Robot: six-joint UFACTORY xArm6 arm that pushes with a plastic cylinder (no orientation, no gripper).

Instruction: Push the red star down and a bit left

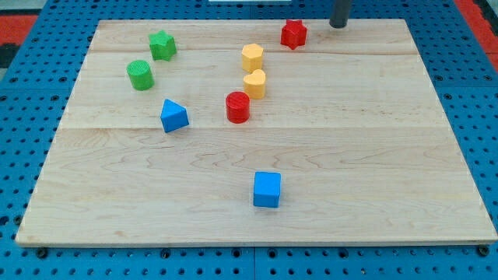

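Observation:
The red star (293,33) sits near the view's top edge of the wooden board (373,155), right of centre. My tip (338,25) is the lower end of a dark rod that comes in from the view's top. It stands to the right of the red star and slightly above it, apart from it by a small gap.
A yellow hexagon (252,57), a yellow block (255,83) and a red cylinder (237,107) stand in a line below-left of the star. A green star (163,45), a green cylinder (141,75), a blue triangle (173,116) and a blue cube (267,189) lie elsewhere.

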